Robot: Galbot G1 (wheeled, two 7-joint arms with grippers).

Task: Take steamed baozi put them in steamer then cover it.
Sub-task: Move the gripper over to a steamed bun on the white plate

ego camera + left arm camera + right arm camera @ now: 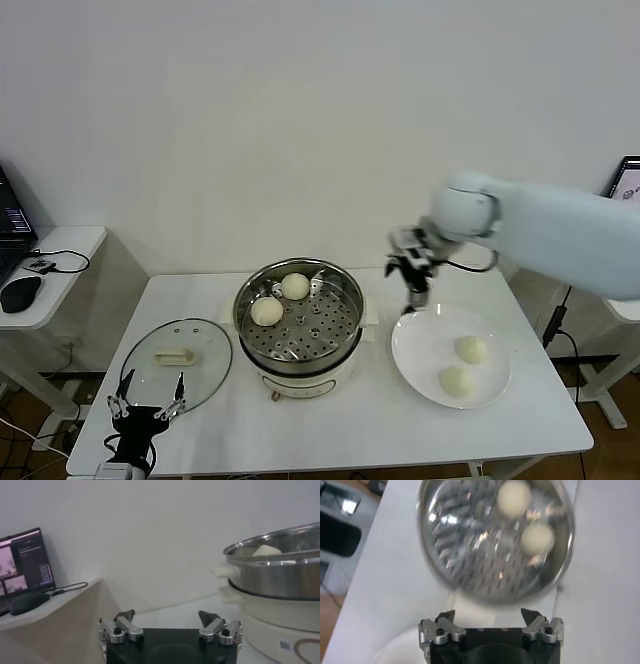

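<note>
Buns, soft and light: 2 lying in the steamer (300, 320), 2 waiting on the plate (425, 372); right claw (410, 272) hovering wide open and empty, likely needing gentle side grips.

Steamer (300, 322): polished stainless steel, mirror-bright wall, with a perforated steel tray inside; the base below is smooth cream-white plastic by its look, slightly glossy.
Buns (281, 299): smooth, matt, cream-white dough, no visible cracks.
Lid (178, 362): clear glass, glossy, bound in a thin metal rim, cream-white plastic-looking handle at the centre.
Plate (420, 350): white, smooth, faint sheen, ceramic in appearance.
Table (350, 425): white, flat, matt top.
Left gripper (169, 625) and right gripper (490, 623): bare silvery metal links, black matt body and fingertips.
</note>
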